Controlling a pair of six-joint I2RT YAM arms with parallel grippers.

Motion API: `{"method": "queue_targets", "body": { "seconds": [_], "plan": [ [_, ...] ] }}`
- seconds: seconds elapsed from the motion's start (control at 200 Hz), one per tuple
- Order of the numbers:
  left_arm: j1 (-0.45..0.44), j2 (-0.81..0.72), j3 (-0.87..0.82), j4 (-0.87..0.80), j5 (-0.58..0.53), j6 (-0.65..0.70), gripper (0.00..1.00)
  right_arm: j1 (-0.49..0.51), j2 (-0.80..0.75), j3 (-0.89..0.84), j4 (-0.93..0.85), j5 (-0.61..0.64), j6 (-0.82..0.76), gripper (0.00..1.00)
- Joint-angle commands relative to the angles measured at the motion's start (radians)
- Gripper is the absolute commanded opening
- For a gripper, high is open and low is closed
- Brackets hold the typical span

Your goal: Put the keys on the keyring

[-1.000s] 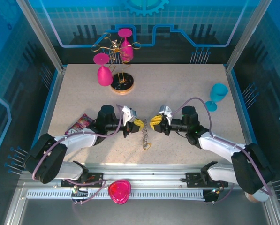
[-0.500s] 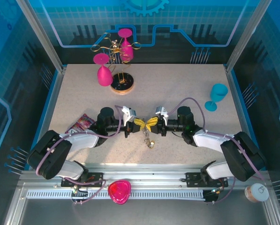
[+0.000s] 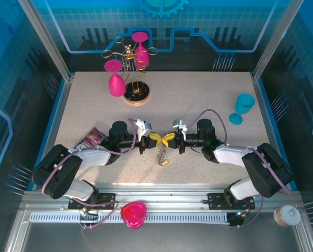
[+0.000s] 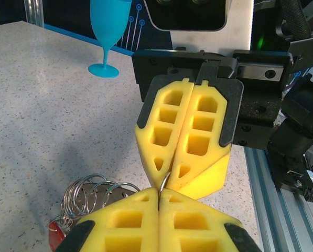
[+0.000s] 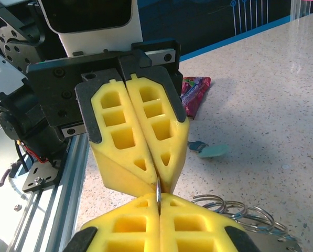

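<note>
Left gripper (image 3: 156, 138) is pinched tight on a thin silver loop of the keyring (image 3: 162, 154). The right gripper (image 3: 169, 138) meets it tip to tip, clamped on the same loop. The bunch of rings hangs from that pinch above the counter (image 3: 198, 100), its long axis pointing down.

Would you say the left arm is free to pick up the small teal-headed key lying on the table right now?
Probably not yet: the left gripper is shut on a thin silver ring that the right gripper also pinches. The small teal-headed key lies uncovered on the speckled table beside it.
</note>
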Motion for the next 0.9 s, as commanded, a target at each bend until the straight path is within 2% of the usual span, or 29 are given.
{"method": "queue_targets", "body": {
  "seconds": [0.0, 0.035, 0.13, 0.33, 0.49, 0.675, 0.895],
  "plan": [
    [-0.011, -0.051, 0.005, -0.077, -0.042, 0.052, 0.20, 0.010, -0.049, 0.054, -0.103, -0.038, -0.090, 0.00],
    [-0.011, -0.067, 0.009, -0.117, -0.053, 0.074, 0.29, 0.010, -0.065, 0.067, -0.164, -0.029, -0.124, 0.00],
    [-0.010, -0.112, 0.040, -0.273, -0.062, 0.157, 0.32, 0.015, -0.094, 0.133, -0.388, -0.008, -0.233, 0.00],
    [-0.009, -0.174, 0.129, -0.584, -0.094, 0.329, 0.32, 0.043, -0.098, 0.302, -0.850, 0.073, -0.480, 0.00],
    [-0.004, -0.171, 0.199, -0.722, -0.070, 0.422, 0.31, 0.074, -0.068, 0.463, -1.150, 0.161, -0.652, 0.00],
    [-0.005, -0.134, 0.244, -0.775, -0.015, 0.467, 0.30, 0.104, -0.026, 0.590, -1.321, 0.203, -0.748, 0.00],
    [-0.005, -0.138, 0.238, -0.741, 0.030, 0.463, 0.25, 0.140, 0.014, 0.665, -1.385, 0.255, -0.793, 0.00]
  ]
}}
